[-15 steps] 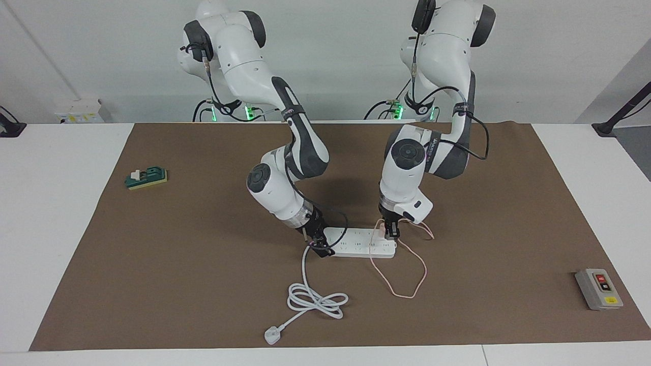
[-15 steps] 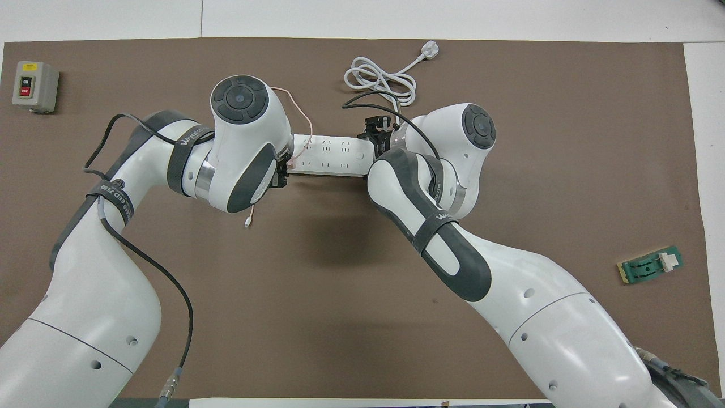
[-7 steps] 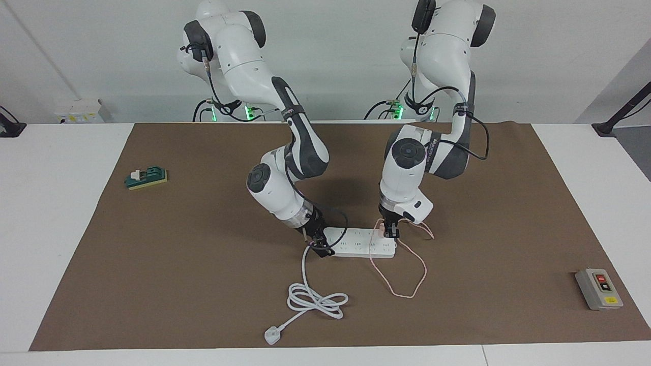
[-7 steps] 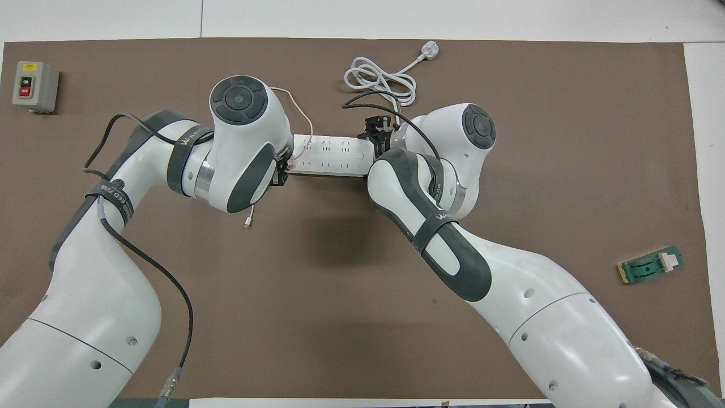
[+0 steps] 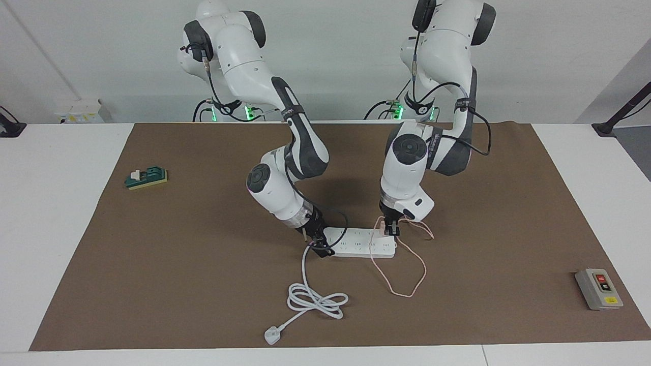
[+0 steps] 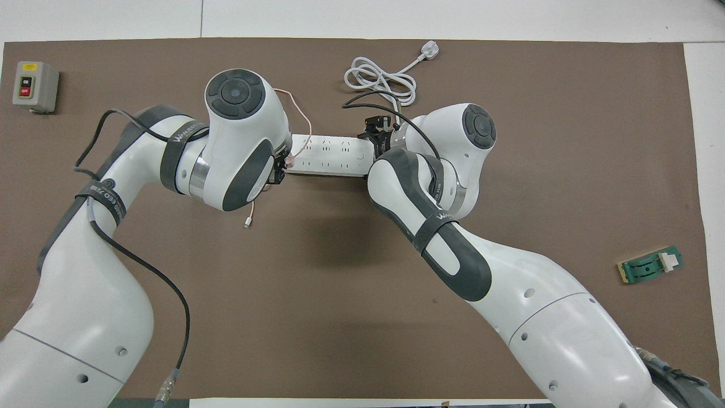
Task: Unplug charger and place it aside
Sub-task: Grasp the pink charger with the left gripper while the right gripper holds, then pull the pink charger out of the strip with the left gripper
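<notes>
Since a second ago the left arm's wrist and elbow have been raised a little, and the left gripper (image 5: 391, 233) has been lifted slightly with them; nothing else on the table has been shifted. That pincer is pressed shut on the charger (image 5: 382, 232), a small pale pink cube seen at the power strip (image 5: 358, 242) end that lies toward the left arm's side. Whether the cube has been pulled clear of its socket cannot be told. From under the pincer the thin pink cable (image 5: 407, 277) is led away from the robots in a wide loop over the brown mat (image 5: 203, 284), and a second strand is trailed toward the robots, ending in a small connector (image 6: 247, 225).

At the strip's other end the right gripper (image 5: 319, 246) is held down against the white housing, where the thick white cord (image 5: 310, 300) leaves it; whether its fingers are spread or closed cannot be told. The cord is coiled farther from the robots than that pincer and is ended by a white plug (image 5: 272, 336).

Well apart from the left gripper, toward the left arm's end of the table, a grey switch box (image 5: 598, 288) is seen. Well apart from the right gripper, toward the right arm's end, a green block (image 5: 146, 177) is laid on the mat.
</notes>
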`<state>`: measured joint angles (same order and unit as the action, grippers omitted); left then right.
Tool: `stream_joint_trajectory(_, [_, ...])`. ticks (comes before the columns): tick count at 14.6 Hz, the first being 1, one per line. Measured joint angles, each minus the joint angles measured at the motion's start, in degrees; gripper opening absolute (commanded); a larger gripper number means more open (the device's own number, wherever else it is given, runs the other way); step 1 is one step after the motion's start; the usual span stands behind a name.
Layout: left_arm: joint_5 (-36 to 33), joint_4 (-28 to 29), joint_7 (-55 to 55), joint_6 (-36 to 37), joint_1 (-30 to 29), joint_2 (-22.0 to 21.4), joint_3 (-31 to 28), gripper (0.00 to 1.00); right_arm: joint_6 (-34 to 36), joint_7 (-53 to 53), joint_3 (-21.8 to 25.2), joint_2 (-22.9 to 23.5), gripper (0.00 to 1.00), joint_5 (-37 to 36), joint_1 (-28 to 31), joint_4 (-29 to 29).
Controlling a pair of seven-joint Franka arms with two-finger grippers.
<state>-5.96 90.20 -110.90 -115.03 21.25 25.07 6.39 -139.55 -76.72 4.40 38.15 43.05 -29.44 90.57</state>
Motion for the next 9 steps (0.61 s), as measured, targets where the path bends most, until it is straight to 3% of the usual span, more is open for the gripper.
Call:
stream_joint_trajectory(4, [0.93, -3.94, 2.55, 9.85, -0.02, -6.52, -0.53, 0.00, 0.00, 0.01, 0.00, 0.00, 0.00, 0.05, 0.00, 0.01])
stream_joint_trajectory(9, [0.93, -3.66, 9.25, 10.28, -0.03, -3.40, -0.71, 0.00, 0.00, 0.04, 0.00, 0.00, 0.00, 0.12, 0.01, 0.02])
